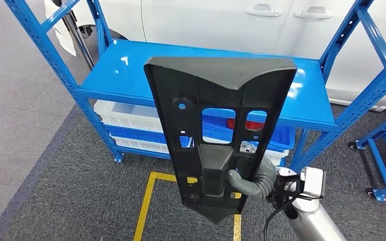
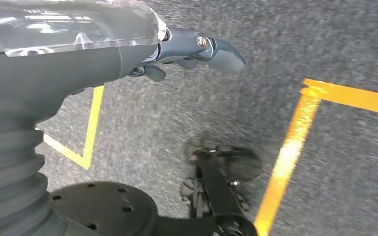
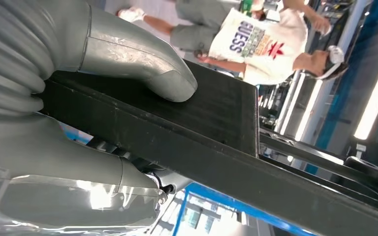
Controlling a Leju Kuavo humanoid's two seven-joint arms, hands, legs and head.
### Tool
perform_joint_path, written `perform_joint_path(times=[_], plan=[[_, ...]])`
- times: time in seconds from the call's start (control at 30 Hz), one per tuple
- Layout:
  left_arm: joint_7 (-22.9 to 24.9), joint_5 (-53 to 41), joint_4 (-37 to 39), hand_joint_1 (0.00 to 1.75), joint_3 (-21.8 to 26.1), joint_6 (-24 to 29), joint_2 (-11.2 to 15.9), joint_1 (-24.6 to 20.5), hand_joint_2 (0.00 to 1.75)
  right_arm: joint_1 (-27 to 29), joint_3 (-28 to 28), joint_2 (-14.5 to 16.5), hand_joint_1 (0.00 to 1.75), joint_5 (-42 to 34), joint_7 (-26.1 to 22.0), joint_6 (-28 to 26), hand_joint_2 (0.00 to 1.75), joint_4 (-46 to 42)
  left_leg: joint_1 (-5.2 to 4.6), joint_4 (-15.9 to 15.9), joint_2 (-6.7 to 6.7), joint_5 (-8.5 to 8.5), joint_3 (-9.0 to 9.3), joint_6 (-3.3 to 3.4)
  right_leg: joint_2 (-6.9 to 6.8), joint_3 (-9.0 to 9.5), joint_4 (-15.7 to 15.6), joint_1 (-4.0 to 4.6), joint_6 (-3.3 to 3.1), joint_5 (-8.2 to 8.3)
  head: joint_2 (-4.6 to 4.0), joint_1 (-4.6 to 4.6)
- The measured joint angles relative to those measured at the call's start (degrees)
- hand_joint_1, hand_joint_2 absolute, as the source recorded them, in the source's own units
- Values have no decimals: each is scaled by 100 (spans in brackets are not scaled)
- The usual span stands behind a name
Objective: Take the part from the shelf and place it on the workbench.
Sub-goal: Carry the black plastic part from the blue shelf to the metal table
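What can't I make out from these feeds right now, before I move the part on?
- Workbench: I cannot say where it lies.
- Shelf: in the head view the black part covers its middle and the bins beneath.
- Right robot hand: its fingers sit behind the part in the head view; the right wrist view gives the thumb pressed on it and the other fingers under it.
- Left robot hand: hangs over a motion-blurred floor; its fingers look open and empty.

Right arm point(image 1: 315, 221): silver tube, black cable looped beside the wrist, white-and-black wrist block.
Right hand point(image 1: 255, 181): grey ribbed cover, thick grey thumb.
Left hand point(image 2: 128, 54): grey shell under clear film, darker blue-grey fingers point(image 2: 211, 49), one round screw.
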Motion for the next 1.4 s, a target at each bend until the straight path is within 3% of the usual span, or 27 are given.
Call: perform_joint_path(times=[0.03,0.07,0.13,0.2,0.23,0.3,0.37,0.4,0.47,0.5,0.53,0.57,0.6,0.63,0.7,0.77,0.83,0.87,0.93,1.0,1.03,1.07,1.13,1.2,1.23,1.33,1.4], plan=[[-5,3,0,0,13,4,0,18,175,62,4,32,175,38,-37,21,175,-1,0,199,0,-10,18,-9,-1,-83,15,4,4,52,0,0],[-6,3,0,0,25,9,0,33,175,113,7,59,175,59,-61,45,175,-1,0,195,0,99,133,-8,-1,-165,33,6,14,101,0,0],[-20,12,0,0,46,26,0,42,175,162,9,92,175,51,-78,114,175,-2,-1,-413,-1,352,652,26,0,-306,76,9,45,186,0,0],[-48,26,0,0,60,46,0,29,175,167,1,98,175,-10,-75,203,175,1,-24,-1204,-9,341,1185,89,-1,-395,113,22,98,263,0,0],[-64,29,1,0,63,56,-1,24,175,163,-4,98,175,-44,-73,250,175,5,-37,-1416,-14,288,1305,120,-4,-413,121,24,132,302,0,-1],[-88,26,2,0,67,73,-4,30,175,158,-15,98,175,-95,-66,321,175,23,-51,-1502,-14,316,1293,192,-3,-427,104,24,205,391,0,-1],[-97,-2,6,0,67,78,-14,38,175,168,-29,97,175,-116,-63,340,175,46,-32,-1533,7,428,1225,274,20,-502,204,12,270,273,0,0],[-96,-30,8,0,67,79,-18,38,175,182,-42,96,175,-118,-61,321,175,55,-20,-1547,19,493,1173,310,30,-581,386,5,298,81,0,0],[-74,-122,9,0,54,80,-22,32,175,281,-102,92,175,-115,-59,211,175,45,-20,-1542,29,605,1038,356,38,-802,1096,-24,347,-472,0,0],[-53,-172,9,0,42,79,-24,31,175,373,-153,81,175,-109,-59,145,175,20,-25,-1537,28,653,970,362,38,-883,1459,-34,366,-649,0,0],[-28,-228,9,0,26,73,-27,30,175,490,-217,64,175,-102,-61,82,175,-19,-31,-1527,25,700,899,362,38,-899,1703,-40,377,-713,0,0],[-4,-280,9,0,6,54,-29,27,175,617,-292,39,175,-88,-65,27,175,-77,-36,-1513,21,742,833,357,38,-805,1719,-43,377,-652,0,0],[21,-333,9,0,-20,26,-30,21,175,747,-368,11,175,-63,-73,-26,175,-148,-40,-1498,18,776,775,348,37,-589,1483,-43,364,-516,0,0],[47,-394,9,0,-55,-7,-31,9,175,885,-450,-16,175,-29,-88,-87,175,-240,-46,-1481,17,806,727,337,35,-284,1072,-39,337,-388,0,0],[102,-504,9,0,-138,-48,-46,-32,175,1191,-630,-58,175,62,-133,-211,175,-472,-58,-1462,16,860,668,294,24,240,275,-4,265,-311,0,-1],[151,-559,9,0,-210,-28,-63,-79,175,1484,-804,-72,175,146,-172,-273,175,-714,-54,-1468,19,915,653,228,20,382,2,40,202,-334,0,-2],[186,-556,10,0,-244,3,-72,-111,175,1661,-907,-71,175,223,-140,-271,175,-896,-54,-1469,27,948,641,156,22,348,-38,28,132,-248,0,-1],[194,-541,11,0,-249,9,-75,-121,175,1695,-924,-61,175,255,-92,-261,175,-954,-54,-1404,26,871,606,124,22,316,-61,10,87,-195,0,-1],[193,-504,11,0,-250,13,-77,-134,175,1705,-931,-14,175,273,26,-229,175,-1024,-41,-981,19,476,444,77,18,226,-94,-17,25,-89,0,-2],[178,-464,11,0,-249,13,-74,-135,175,1652,-930,54,175,258,158,-191,175,-1046,-29,-244,15,-5,222,29,20,97,-82,-10,2,5,0,-2],[170,-444,11,0,-249,12,-73,-133,175,1602,-929,86,175,235,216,-168,175,-1039,-22,27,16,-110,177,11,19,27,-68,-7,4,50,0,-2],[163,-426,10,0,-248,11,-72,-132,175,1539,-929,115,175,210,264,-142,175,-1026,-16,128,16,-102,216,-2,18,-47,-47,-6,12,93,0,-2],[152,-397,9,0,-245,10,-66,-135,175,1397,-928,164,175,157,321,-98,175,-983,-3,-341,17,174,612,-3,18,-188,16,-9,43,159,0,-2],[133,-371,9,0,-243,13,-57,-149,175,1262,-924,202,175,116,351,-72,175,-938,-11,-1131,13,317,1123,42,15,-292,82,-6,96,211,0,-3],[124,-355,9,0,-242,15,-54,-153,175,1199,-920,218,175,98,364,-58,175,-916,-22,-1374,8,324,1260,74,11,-318,104,-2,129,237,0,-3],[108,-310,11,0,-234,18,-50,-154,175,1036,-905,266,175,62,387,-23,175,-841,-38,-1497,-1,372,1251,186,7,-349,116,-3,233,325,0,-2],[103,-294,10,0,-230,18,-48,-162,175,952,-898,285,175,60,396,-15,175,-773,-22,-1519,12,468,1182,272,18,-441,274,-23,299,157,0,-1]])
